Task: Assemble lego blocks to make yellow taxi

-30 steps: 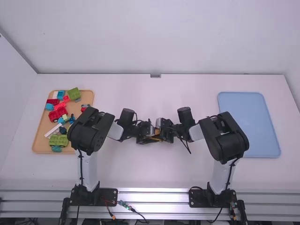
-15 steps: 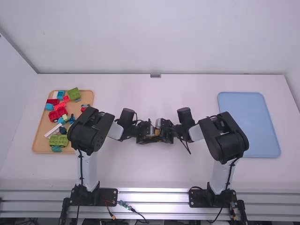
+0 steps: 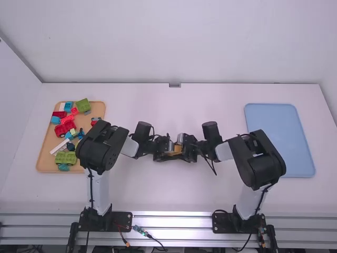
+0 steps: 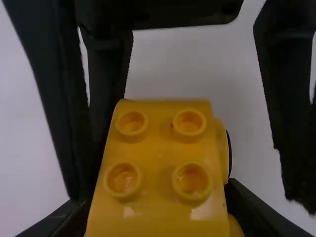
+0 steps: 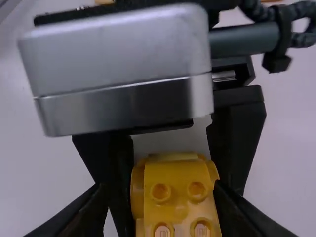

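Clamping the yellow lego piece [image 4: 157, 153] between its fingers, the left gripper [image 3: 171, 152] has it midway between the two arms. The right gripper's [image 3: 183, 148] fingers are parted around it, a gap on one side.

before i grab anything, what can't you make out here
- yellow lego block, near end: cut off by the bottom edge in both wrist views
- its outline, high view: small, and covered by the left pincer and right pincer
- wooden tray, part of its right side, high view: behind the left arm
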